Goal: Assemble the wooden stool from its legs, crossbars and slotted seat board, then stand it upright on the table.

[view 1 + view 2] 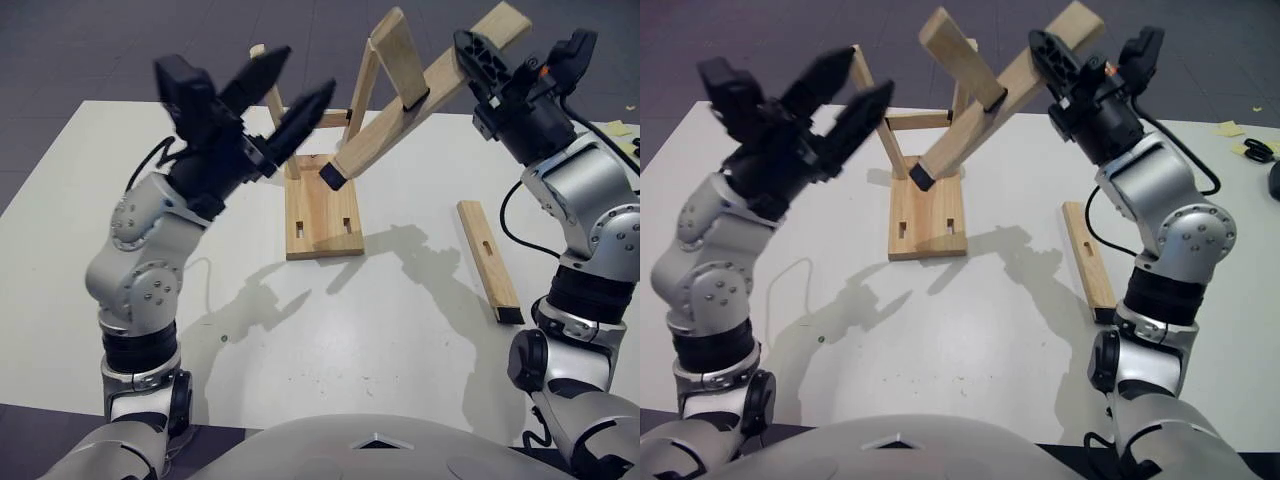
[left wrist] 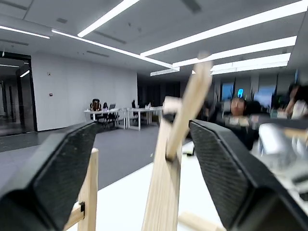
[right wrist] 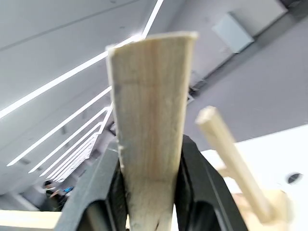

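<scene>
White table (image 1: pixel 400 340) carries everything; slotted seat (image 1: pixel 322 225) lies flat near the table's middle, two slots showing on its near half. A long leg (image 1: pixel 395 125) is held tilted in the air, upper end up at the right, black-capped lower end down at the seat's far edge; cannot tell if the cap touches. A second thick piece (image 1: pixel 398 60) sticks out from that leg near its middle. A thin frame of two posts and a crossbar (image 1: pixel 335 118) stands at the seat's far end, behind the held leg. A loose leg (image 1: pixel 488 260) lies flat on the table at the right, well apart from the seat, slot facing up, dark cap at its near end. Right gripper (image 1: pixel 485 55) is raised over the far right of the table, fingers (image 3: pixel 108 185) pinching the long leg near its top. Left gripper (image 1: pixel 302 75) is raised at the left of the frame, fingers spread wide, holding nothing; in its wrist view the held leg sits between the pads (image 2: pixel 67 168) without touching.
</scene>
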You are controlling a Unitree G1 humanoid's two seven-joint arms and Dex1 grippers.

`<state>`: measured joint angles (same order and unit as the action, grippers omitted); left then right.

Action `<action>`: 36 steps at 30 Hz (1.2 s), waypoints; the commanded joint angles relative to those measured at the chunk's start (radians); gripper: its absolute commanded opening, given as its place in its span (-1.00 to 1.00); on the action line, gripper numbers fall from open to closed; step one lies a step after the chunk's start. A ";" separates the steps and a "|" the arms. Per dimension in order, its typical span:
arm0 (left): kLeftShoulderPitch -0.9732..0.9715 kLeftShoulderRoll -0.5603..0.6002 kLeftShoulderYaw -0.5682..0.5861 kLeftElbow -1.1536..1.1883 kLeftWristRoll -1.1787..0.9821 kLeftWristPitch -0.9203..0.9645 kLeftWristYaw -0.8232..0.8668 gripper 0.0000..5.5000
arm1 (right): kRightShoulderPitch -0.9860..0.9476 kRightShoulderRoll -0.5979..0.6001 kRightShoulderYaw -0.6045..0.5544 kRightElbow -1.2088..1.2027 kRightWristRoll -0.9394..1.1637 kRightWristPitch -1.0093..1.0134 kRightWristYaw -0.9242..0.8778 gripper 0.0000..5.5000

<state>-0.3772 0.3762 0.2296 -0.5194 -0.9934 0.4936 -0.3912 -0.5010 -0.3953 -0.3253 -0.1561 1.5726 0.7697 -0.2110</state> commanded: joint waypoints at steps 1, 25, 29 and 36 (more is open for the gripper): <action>-0.103 0.083 0.281 0.094 -0.228 -0.001 0.206 0.61 | 0.165 0.077 0.042 -0.129 -0.179 -0.071 -0.139 -0.62; -0.012 0.016 0.069 0.078 -0.027 0.017 0.256 0.96 | 0.245 0.114 0.198 -0.146 -0.750 -0.161 0.028 -0.62; -0.008 0.006 0.055 0.089 -0.011 0.014 0.246 0.96 | 0.209 0.130 0.190 -0.131 -0.762 -0.173 0.083 -0.62; -0.006 -0.018 0.041 0.094 -0.010 0.020 0.234 0.96 | 0.146 0.152 0.185 -0.108 -0.807 -0.188 0.145 -0.62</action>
<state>-0.3902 0.3659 0.2821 -0.4310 -1.0131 0.5045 -0.1505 -0.3396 -0.2471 -0.1285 -0.2793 0.7885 0.5721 -0.0662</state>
